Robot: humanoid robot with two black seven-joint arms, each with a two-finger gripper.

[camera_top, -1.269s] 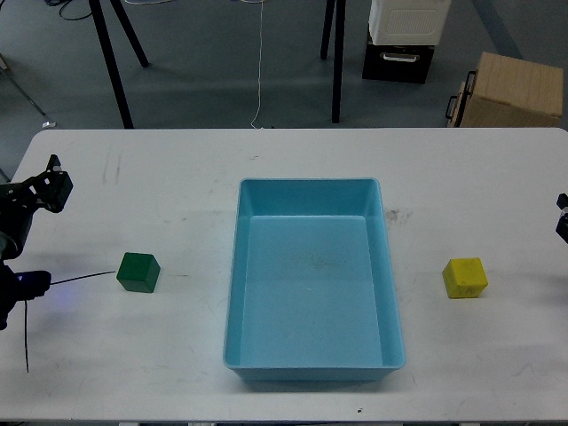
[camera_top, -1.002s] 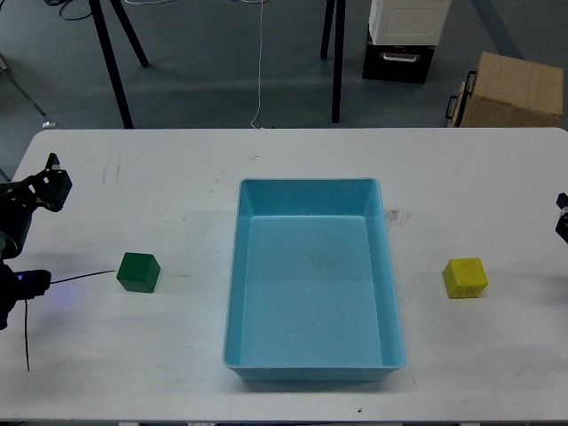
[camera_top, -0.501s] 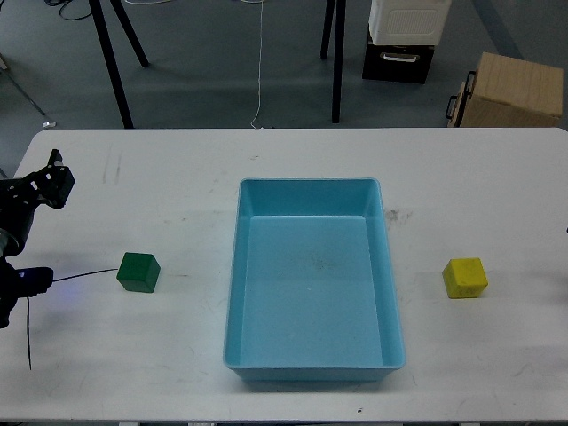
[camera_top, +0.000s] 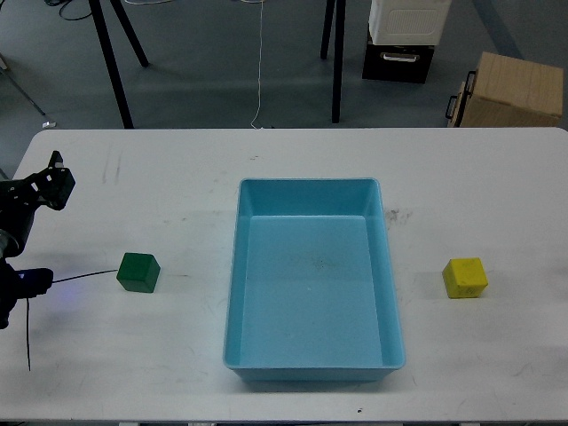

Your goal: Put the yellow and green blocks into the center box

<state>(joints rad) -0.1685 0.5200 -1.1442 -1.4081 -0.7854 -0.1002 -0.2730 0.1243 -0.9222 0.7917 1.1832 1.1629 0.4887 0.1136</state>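
A green block sits on the white table, left of the box. A yellow block sits on the table, right of the box. The light blue box stands in the middle and holds nothing. My left gripper is at the far left edge, above and left of the green block, well apart from it; its fingers are too small and dark to tell apart. My right gripper is out of view.
A thin black cable runs from my left arm toward the green block. Beyond the table's far edge are black stand legs, a black-and-white case and a wooden cabinet on the floor.
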